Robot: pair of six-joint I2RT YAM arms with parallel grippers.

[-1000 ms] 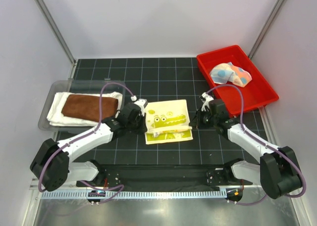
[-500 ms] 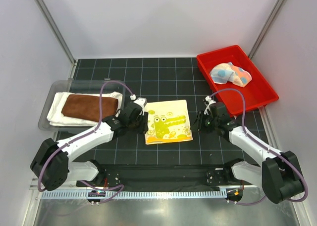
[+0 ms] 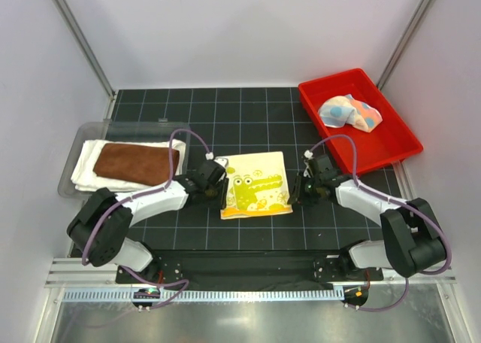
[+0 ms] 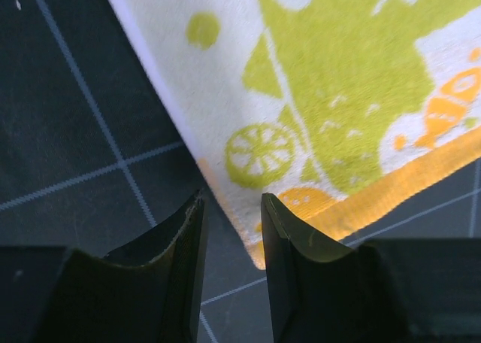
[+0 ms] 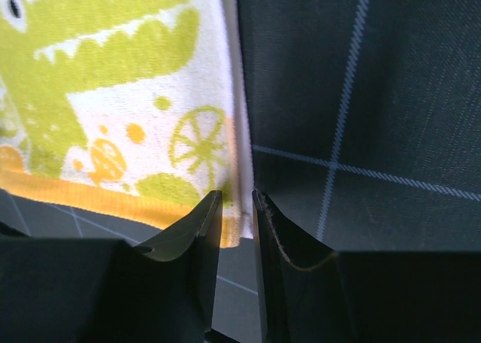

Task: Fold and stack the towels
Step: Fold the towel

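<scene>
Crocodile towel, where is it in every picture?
Top view: the crocodile towel lies flat in the middle.
Left wrist view: it fills the upper right.
Right wrist view: it fills the upper left.
Shared landmark: its orange edge, along the towel's bottom side in all three.

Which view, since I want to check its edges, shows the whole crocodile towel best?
The top external view: the crocodile towel lies flat, seen almost whole. The left wrist view shows only one orange-trimmed corner, the right wrist view only another.
</scene>
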